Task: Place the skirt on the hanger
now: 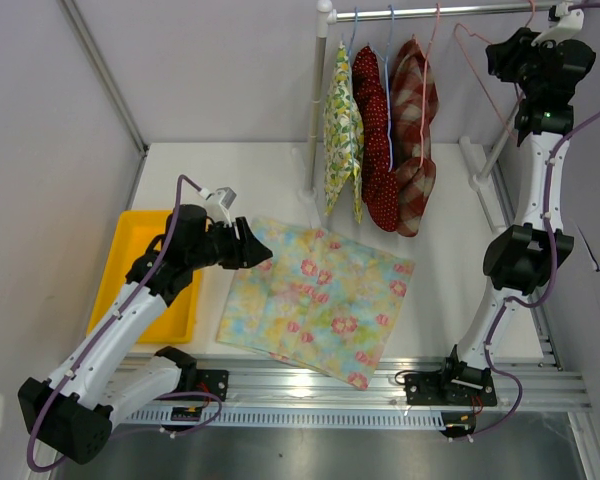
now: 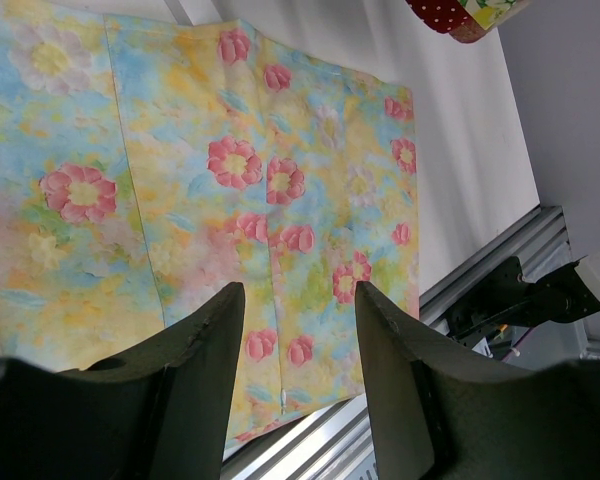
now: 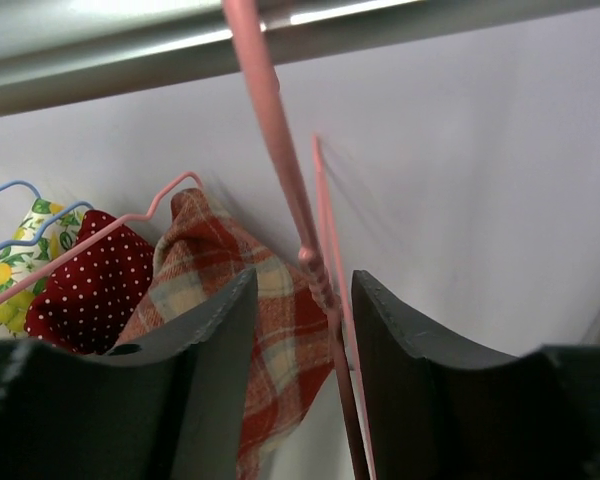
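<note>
Overhead, the right pincer (image 3: 303, 288) gapes around the pink hanger (image 3: 276, 130) without clamping it; the left pincer (image 2: 298, 300) hovers open and empty above the floral skirt (image 2: 230, 165).

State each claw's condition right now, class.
Left claw: open, empty, near the floral skirt.
Right claw: open, its jaws around the pink hanger.

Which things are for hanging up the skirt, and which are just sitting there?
For the job:
- the flowery skirt, lying flat on the table
- the empty pink hanger, on the rail

Just sitting there:
- the yellow tray
- the lemon-print cloth, the red dotted cloth and the checked cloth, all hanging on the rail
</note>
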Motion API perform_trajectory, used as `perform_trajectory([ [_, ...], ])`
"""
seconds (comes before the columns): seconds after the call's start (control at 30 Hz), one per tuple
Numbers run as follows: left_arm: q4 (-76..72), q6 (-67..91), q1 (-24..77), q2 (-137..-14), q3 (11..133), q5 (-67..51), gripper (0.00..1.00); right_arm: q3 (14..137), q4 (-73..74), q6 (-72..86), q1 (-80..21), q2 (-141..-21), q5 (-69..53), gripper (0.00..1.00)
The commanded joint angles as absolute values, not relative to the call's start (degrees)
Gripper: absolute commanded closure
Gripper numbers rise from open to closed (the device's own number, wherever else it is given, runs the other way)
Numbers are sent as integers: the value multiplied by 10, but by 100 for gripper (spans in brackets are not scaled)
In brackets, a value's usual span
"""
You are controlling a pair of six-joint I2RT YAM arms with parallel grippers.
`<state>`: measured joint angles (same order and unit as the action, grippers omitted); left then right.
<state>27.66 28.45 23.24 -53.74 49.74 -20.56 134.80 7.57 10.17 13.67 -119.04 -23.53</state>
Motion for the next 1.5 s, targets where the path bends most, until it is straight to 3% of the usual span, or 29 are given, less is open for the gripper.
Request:
perform_trajectory([
  [0.0,268,280,236,-530,503,-202,47,1352,38,94,133,-1168,-223,53],
  [0.17,267,282,236,-532,504,-202,47,1348,30,92,131,-1160,-214,64],
  [0.3,266,284,236,-531,503,-202,47,1354,31,91,131,-1156,-200,82],
  [0.5,270,285,236,-526,504,-201,47,1353,25,90,131,-1144,-192,100],
  [0.93,270,285,236,-522,504,-200,47,1376,79,59,111,-1100,-144,100],
  [1.37,273,272,236,-518,516,-211,47,1099,118,69,97,-902,-40,100],
  [1.47,276,266,236,-518,519,-214,47,1037,134,88,100,-807,-31,100],
])
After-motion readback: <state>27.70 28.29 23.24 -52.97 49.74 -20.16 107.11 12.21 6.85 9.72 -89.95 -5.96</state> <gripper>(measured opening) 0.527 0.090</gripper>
